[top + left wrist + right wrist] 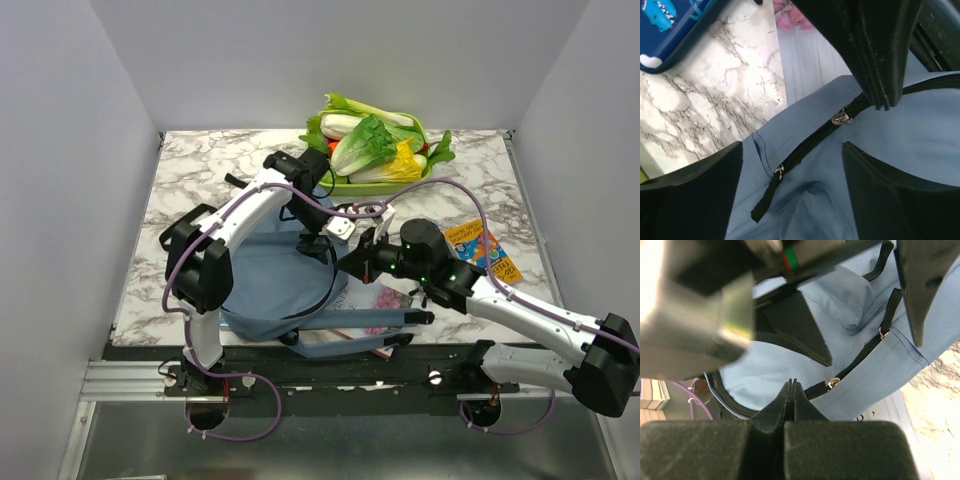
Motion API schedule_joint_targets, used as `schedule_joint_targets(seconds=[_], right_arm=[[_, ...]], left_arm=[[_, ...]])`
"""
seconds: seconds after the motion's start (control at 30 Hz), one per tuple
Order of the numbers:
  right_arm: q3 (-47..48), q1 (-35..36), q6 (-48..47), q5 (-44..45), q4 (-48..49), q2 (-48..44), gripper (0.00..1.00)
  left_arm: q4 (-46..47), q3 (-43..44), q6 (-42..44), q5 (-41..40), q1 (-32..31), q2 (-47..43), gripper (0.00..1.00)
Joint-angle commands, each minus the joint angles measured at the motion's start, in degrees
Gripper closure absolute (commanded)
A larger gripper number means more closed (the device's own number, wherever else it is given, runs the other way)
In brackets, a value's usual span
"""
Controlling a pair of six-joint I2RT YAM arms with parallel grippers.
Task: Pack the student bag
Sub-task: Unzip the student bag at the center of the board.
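Grey-blue student bag (265, 285) lies flat on the marble table (200, 170), at the near edge, left of centre. Flat blue straps (375, 318) trail off the bag's right side. A black zip (805, 150) crosses the bag's fabric, with a silver puller (841, 118) part way along it.

Left gripper (792, 146): released, fingers spread wide just over the bag, with the zip's loose end lying between them. Cannot tell whether the pads touch the cloth.

Right gripper (791, 389): clenched, tips pressed together on the bag's zip tape, just short of the puller.

Top view: both wrists meet over the bag's right part, and the zip shows below them. Only this view shows the leafy vegetables (375, 150) beyond the bag at the table's far side, and a colourful book (480, 250) to the bag's right, partly under the right arm.

Left wrist view: adds a dark blue pencil case (670, 20) with a shark print, off the bag on the marble, and a pale cover with pink flowers (790, 50) just beside the bag's edge. The right gripper's tip sits on the zip line here.

Right wrist view: shows the right tips meeting. It also shows a folded pocket (850, 300) on the bag.
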Motion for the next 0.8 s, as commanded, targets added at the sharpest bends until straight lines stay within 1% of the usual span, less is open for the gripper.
schedule_joint_targets(seconds=[0.0,0.03,0.07,0.1,0.13,0.17,0.27,0.4,0.53,0.63,0.67,0.73,0.77], right_arm=[[-0.42,0.55,0.2,-1.19,2.03,-2.0,0.99],[-0.42,0.46,0.2,-1.1,2.11,-2.26,0.99],[-0.42,0.55,0.29,-1.1,2.12,-2.35,0.99],[-0.34,0.55,0.29,-1.19,2.38,-2.44,0.99],[-0.34,0.55,0.29,-1.19,2.55,-2.62,0.99],[-0.25,0.46,0.38,-1.28,2.64,-2.62,0.99],[-0.25,0.55,0.38,-1.28,2.99,-2.62,0.99],[-0.42,0.46,0.2,-1.45,3.26,-2.53,0.99],[-0.51,0.46,0.03,-1.01,3.17,-2.97,0.99],[-0.16,0.46,-0.15,-0.57,3.0,-3.15,0.99],[-0.07,0.46,-0.15,-0.66,2.99,-3.15,0.99],[0.1,0.46,-0.24,-0.75,2.99,-3.23,0.99],[0.1,0.46,-0.15,-0.75,2.91,-3.32,0.99]], left_arm=[[-5.74,3.45,5.99,0.21,-0.93,3.81,0.2],[-7.93,4.51,6.6,-0.75,-1.45,5.56,0.24],[-9.17,5.65,7.05,-1.2,-1.63,6.62,0.3],[-10.31,7.75,7.14,-1.81,-1.72,7.67,0.33],[-10.5,8.47,5.57,-2.77,-1.9,8.99,0.34],[-10.5,8.74,5.82,-3.39,-1.81,9.17,0.38],[-9.1,6.11,7.66,-5.5,-1.81,7.6,0.42],[-5.5,-0.03,9.25,-8.66,-1.72,4.26,0.45],[-4.35,-1.54,9.25,-10.69,-1.63,3.37,0.52],[-2.77,-1.55,7.32,-9.91,-1.63,3.64,0.59],[-2.24,-1.63,6.79,-9.55,-1.63,3.64,0.65],[-0.23,-1.98,5.39,-8.15,-1.63,3.38,0.74],[0.57,-2.16,4.68,-7.8,-1.63,3.2,0.92]])
